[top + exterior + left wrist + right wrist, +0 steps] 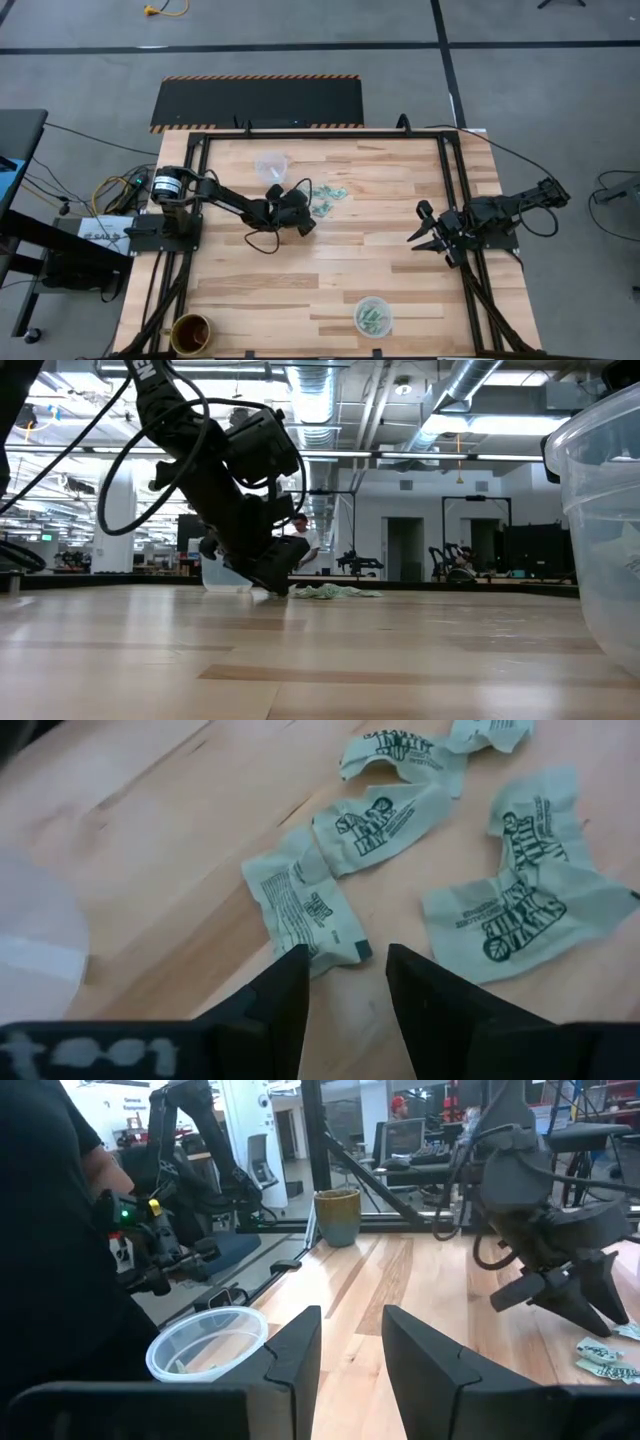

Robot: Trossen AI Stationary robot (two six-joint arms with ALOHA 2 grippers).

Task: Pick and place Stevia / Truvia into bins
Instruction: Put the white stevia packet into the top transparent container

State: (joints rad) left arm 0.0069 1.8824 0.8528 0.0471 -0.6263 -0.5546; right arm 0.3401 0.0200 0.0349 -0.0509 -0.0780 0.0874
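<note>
Several crumpled pale green and white Stevia packets point(326, 200) lie flat on the table, right of my left gripper point(298, 218). In the left wrist view my left gripper point(347, 970) is open and low. Its fingertips stand at the near corner of one packet point(305, 905), with other packets point(520, 920) beyond; whether they touch it does not show. One clear bin point(271, 165) stands toward the far edge. The other bin point(373, 316) stands near the near edge with packets inside. My right gripper point(428, 236) waits open at the table's right side.
A brown dark-rimmed cup point(190, 333) stands at the near left corner. Black frame rails point(452, 180) run along the table's sides and far edge. Bare wood point(300, 275) lies between the packets and the near bin. People and equipment show in the room beyond.
</note>
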